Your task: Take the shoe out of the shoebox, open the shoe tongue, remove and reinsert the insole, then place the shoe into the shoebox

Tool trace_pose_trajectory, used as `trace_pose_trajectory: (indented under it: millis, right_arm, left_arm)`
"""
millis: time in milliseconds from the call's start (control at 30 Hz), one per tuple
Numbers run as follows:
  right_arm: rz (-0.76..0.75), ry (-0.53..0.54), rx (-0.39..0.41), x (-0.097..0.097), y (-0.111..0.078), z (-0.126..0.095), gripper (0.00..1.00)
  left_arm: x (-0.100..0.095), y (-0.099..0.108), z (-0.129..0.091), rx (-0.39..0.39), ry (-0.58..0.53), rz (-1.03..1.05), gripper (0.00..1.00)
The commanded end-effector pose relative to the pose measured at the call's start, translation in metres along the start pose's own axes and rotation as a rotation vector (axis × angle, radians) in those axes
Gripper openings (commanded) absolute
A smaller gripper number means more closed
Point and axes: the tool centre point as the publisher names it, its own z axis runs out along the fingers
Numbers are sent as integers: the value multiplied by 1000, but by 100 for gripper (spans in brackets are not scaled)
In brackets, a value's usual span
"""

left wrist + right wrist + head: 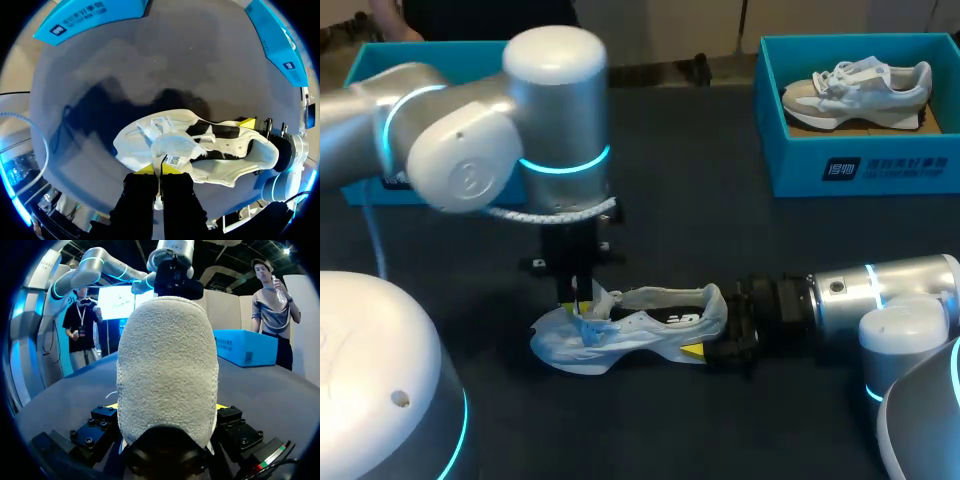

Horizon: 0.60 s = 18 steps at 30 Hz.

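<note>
Shoe (645, 328): pale mesh, low, on dark matte table (720, 240), outside blue shoebox (880, 165) | left gripper (161, 172): fingers nearly together, pinching thin tongue (175, 146) | right gripper (725, 345): clamped either side of fuzzy rounded heel (167, 370)

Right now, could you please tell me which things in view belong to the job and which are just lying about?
In use: shoe on the table; left end effector on its tongue; right end effector on its heel; left blue shoebox, probably its own.
Lying about: second shoe, inside the right blue shoebox.
</note>
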Motion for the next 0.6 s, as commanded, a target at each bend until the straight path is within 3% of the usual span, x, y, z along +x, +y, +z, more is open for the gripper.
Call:
trace_pose_trajectory:
  millis: [33, 100, 300, 333, 400, 500, 600]
  right_arm:
    - [-1, -1, 4, 0, 0, 1, 0]
    - [-1, -1, 4, 0, 0, 1, 0]
    - [-1, -1, 4, 0, 0, 1, 0]
    - [-1, -1, 4, 0, 0, 1, 0]
    - [-1, -1, 4, 0, 0, 1, 0]
    - [-1, -1, 4, 0, 0, 1, 0]
    - [-1, -1, 4, 0, 0, 1, 0]
  left_arm:
    - [-6, -5, 15, -14, 175, 3, 0]
    - [-7, -5, 18, -19, 172, 7, 0]
    - [-14, -6, 23, -19, 146, 18, 36]
    - [-16, -6, 23, -29, 145, 33, 44]
    - [-21, -6, 23, -15, 127, 49, 77]
    - [-25, -5, 21, -5, 107, 74, 85]
    - [-29, -3, 10, 16, 103, 96, 85]
